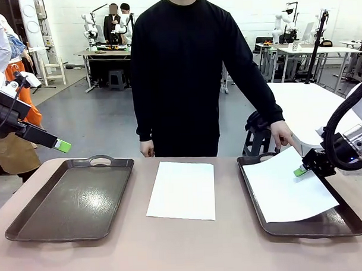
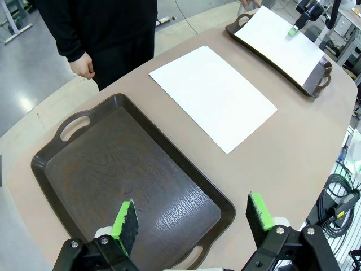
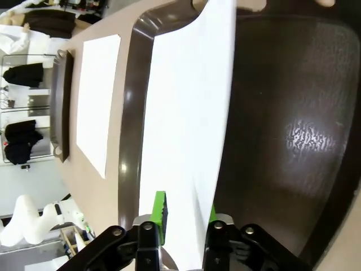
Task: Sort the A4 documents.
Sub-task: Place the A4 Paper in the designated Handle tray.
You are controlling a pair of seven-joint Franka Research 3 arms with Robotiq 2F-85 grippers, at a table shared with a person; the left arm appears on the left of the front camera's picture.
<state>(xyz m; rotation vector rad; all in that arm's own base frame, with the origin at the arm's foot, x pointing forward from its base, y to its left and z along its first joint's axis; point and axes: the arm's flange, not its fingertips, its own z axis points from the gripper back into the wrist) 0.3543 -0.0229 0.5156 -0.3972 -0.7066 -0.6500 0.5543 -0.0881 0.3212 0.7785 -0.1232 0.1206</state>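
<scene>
One plain white A4 sheet [image 1: 182,190] lies flat on the table between the two trays, also seen from the left wrist as the middle sheet [image 2: 214,96]. A second sheet [image 1: 290,188] rests in the right brown tray [image 1: 344,222], its far right edge lifted. My right gripper [image 1: 301,170] is open at that edge; in the right wrist view the sheet [image 3: 186,113] passes between its green pads [image 3: 159,212]. The person's hand [image 1: 283,134] is at that tray's far rim. My left gripper [image 1: 61,145] hangs open above the left tray [image 1: 70,199], fingers [image 2: 127,226] wide apart.
The left tray [image 2: 113,175] holds nothing. The person stands at the far edge of the table behind the middle sheet, their other hand [image 1: 147,148] hanging by their side. Bare tabletop [image 1: 185,248] runs along the near edge.
</scene>
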